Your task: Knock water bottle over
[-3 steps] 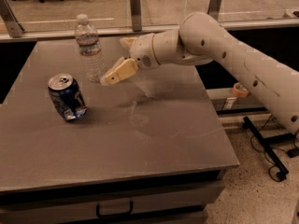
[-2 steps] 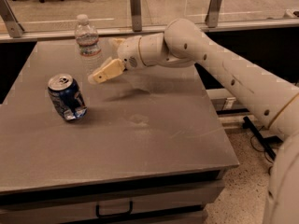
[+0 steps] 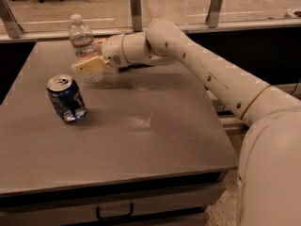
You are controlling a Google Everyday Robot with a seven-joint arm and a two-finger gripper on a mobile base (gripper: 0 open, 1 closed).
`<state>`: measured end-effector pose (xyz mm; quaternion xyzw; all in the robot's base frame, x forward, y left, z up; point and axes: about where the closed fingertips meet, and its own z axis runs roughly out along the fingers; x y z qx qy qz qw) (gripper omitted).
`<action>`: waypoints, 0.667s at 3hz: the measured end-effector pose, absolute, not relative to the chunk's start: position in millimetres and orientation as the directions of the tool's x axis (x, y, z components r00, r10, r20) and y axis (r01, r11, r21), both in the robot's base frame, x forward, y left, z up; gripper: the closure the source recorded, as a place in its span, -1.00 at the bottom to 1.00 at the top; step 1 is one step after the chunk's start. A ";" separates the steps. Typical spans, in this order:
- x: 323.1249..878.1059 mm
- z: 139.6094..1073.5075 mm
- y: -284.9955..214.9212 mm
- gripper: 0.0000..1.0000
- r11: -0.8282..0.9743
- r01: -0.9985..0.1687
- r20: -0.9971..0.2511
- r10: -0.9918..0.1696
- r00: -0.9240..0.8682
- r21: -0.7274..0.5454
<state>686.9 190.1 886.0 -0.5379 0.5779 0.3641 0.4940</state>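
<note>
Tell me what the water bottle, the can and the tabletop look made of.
Water bottle: clear ribbed plastic, see-through, white cap. Soda can: thin metal, likely aluminium, glossy blue print, dented. Table: matte grey, perhaps laminate; scuffed. The gripper is in front of the bottle's lower half.

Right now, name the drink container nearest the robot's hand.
The clear ribbed plastic water bottle with a white cap, upright at the grey table's far side: the hand overlaps its lower half. The dented blue soda can stands apart, nearer the front.
</note>
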 end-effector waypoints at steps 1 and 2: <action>681.5 893.0 190.5 0.31 0.110 -0.978 -0.928 -0.349 0.127 -0.175; 666.5 895.0 173.1 0.78 0.029 -0.974 -0.833 -0.525 0.178 -0.226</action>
